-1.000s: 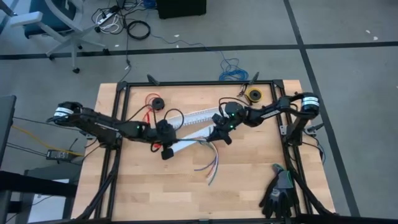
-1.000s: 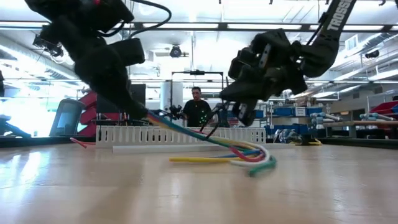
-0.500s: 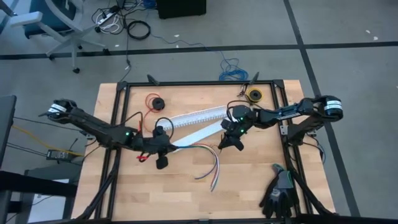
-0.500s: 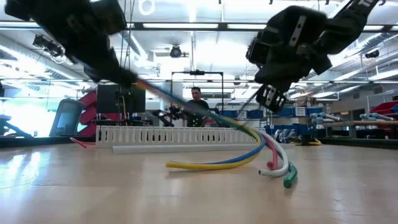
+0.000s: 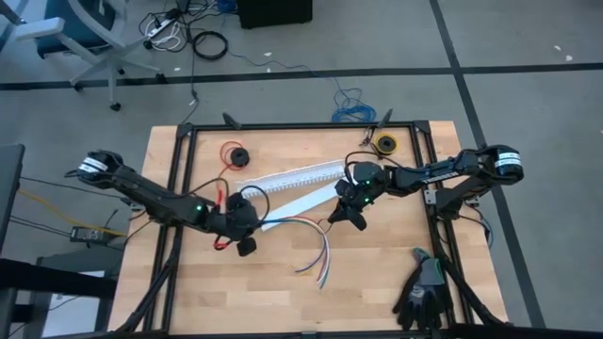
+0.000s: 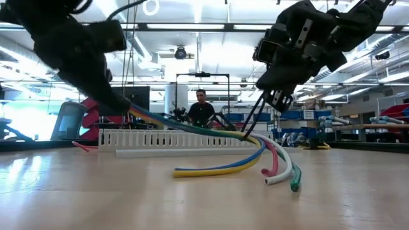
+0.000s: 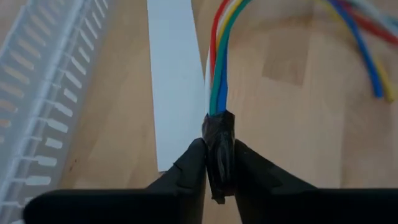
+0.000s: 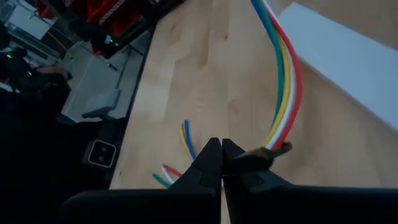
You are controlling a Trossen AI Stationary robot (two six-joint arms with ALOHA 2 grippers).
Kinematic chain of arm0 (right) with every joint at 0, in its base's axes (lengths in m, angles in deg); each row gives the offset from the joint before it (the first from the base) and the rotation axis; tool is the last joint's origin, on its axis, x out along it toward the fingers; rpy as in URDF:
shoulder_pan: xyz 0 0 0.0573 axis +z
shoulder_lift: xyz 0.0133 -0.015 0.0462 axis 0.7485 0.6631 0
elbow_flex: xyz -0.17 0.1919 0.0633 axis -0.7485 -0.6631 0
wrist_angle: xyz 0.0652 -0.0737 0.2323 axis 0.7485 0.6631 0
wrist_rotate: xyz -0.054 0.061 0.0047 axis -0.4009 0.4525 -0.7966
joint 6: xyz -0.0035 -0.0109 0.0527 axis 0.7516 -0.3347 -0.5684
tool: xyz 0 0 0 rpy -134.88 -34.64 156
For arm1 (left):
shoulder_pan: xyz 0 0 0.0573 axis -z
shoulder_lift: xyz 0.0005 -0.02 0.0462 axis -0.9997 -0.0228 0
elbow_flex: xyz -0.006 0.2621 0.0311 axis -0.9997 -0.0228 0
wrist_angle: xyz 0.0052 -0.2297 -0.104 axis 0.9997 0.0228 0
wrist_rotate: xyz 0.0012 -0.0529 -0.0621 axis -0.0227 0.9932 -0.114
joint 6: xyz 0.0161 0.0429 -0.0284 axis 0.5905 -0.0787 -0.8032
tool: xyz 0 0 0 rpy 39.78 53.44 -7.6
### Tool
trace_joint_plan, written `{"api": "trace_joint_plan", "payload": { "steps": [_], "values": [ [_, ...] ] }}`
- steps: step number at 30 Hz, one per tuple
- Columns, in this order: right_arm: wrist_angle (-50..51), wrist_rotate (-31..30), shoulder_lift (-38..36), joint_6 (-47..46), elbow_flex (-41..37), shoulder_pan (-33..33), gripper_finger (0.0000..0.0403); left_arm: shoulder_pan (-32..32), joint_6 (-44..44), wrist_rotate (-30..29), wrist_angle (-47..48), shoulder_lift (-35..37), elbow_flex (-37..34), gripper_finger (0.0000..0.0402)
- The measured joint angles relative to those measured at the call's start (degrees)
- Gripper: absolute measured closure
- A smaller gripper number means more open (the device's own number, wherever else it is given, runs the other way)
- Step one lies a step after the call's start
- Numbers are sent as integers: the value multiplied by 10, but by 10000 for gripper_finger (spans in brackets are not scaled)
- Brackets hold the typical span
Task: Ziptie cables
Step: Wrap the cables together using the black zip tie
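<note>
Cables (image 5: 311, 240) hang from my left gripper (image 5: 247, 222), whose fingers (image 7: 186, 171) are clamped on the dark taped end (image 7: 219, 155) of the bundle, a little left of the table's (image 5: 377, 282) middle. From there the coloured wires run toward the right edge, then curve down toward the near edge and fan apart with their free ends lying on the wood. My right gripper (image 5: 350, 217) hovers just right of the table's centre, its fingers (image 8: 208, 165) pressed together on a thin dark strip, the ziptie (image 6: 252, 118), which slants down to the bundle at the bend. The white slotted channel (image 5: 301, 175) lies behind both grippers toward the far edge, with a flat white strip (image 7: 174, 87) beside it.
</note>
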Motion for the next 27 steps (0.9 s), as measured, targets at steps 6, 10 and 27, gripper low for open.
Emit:
{"api": "trace_joint_plan", "payload": {
  "steps": [6, 10, 27],
  "values": [
    [-2, -4, 0, 7, 0, 0, 403, 0, 14, -4, -43, -46, 0, 280],
    [-3, -6, 0, 7, 0, 0, 403, 0, 56, -11, -79, -56, 0, 271],
    [-17, -84, 0, 42, 0, 0, 403, -120, 265, 25, -528, -181, 0, 276]
  ]
}}
